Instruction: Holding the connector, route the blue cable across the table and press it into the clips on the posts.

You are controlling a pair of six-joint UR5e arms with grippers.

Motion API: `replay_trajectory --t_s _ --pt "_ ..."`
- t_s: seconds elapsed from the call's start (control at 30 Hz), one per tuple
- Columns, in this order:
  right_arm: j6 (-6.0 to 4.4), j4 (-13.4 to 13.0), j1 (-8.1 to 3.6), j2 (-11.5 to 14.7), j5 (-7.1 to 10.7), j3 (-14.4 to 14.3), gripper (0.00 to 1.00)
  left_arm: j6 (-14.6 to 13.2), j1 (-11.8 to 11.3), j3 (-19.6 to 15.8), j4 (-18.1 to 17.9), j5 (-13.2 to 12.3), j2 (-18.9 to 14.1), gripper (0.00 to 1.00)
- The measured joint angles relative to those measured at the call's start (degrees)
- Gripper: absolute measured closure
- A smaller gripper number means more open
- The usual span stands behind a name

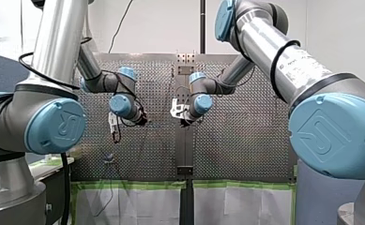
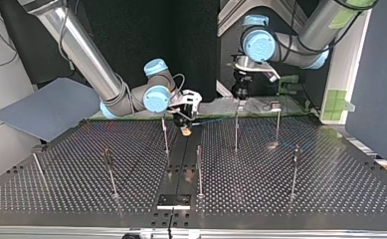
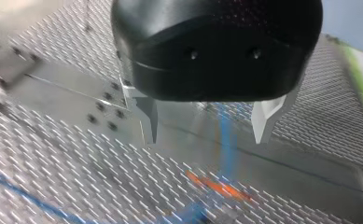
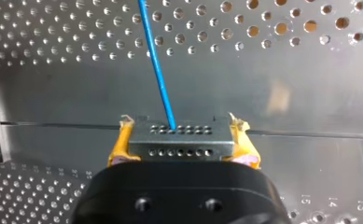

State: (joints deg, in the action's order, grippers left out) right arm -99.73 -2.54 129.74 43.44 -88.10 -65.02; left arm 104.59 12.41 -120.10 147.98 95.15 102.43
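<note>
Over the black perforated metal table (image 2: pixel 290 199), studded with thin upright metal posts (image 2: pixel 199 172), routing looks barely begun: the cable is not seen seated on any post. The yellow-padded right gripper (image 4: pixel 181 127) pinches a grey rectangular multi-hole connector (image 4: pixel 179 150) by its ends above the table's smooth central strip (image 4: pixel 286 112), near the far edge in the top view. The left gripper (image 3: pixel 207 128) hangs nearby, metal fingers (image 3: pixel 152 119) spread, holding nothing. The thin blue cable (image 4: pixel 155 60) leaves one connector hole and runs straight away across the plate. Next, the connector likely needs carrying to the nearest post, the cable lowered squarely into its clip.
</note>
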Motion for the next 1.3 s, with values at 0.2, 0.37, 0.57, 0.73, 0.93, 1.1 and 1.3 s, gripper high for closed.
replay_trajectory --t_s 0.2,0.37,0.57,0.73,0.93,1.1,1.3 --pt "0.11 0.0 0.01 0.0 0.10 0.0 1.00 2.1 3.2 2.7 -1.8 2.2 0.7 0.00" --pt "0.08 0.1 -0.01 0.1 0.28 0.0 1.00 2.7 5.7 5.1 -1.6 4.3 2.9 0.00" --pt "0.02 0.1 -0.04 0.2 0.37 0.0 1.00 3.1 8.3 7.4 -1.6 5.2 5.7 0.00" --pt "0.02 0.1 -0.05 0.2 0.38 0.0 1.00 3.0 9.4 8.1 -1.6 5.1 8.0 0.00" --pt "0.04 0.1 -0.05 0.2 0.49 0.0 1.00 2.3 9.0 9.4 -2.6 6.3 10.8 0.00" --pt "0.04 0.1 -0.07 0.3 0.55 0.0 1.00 2.3 8.7 11.4 -3.2 6.9 13.1 0.00" --pt "0.04 0.1 -0.13 0.3 0.55 0.0 1.00 2.6 8.2 12.9 -3.0 6.4 13.9 0.00"
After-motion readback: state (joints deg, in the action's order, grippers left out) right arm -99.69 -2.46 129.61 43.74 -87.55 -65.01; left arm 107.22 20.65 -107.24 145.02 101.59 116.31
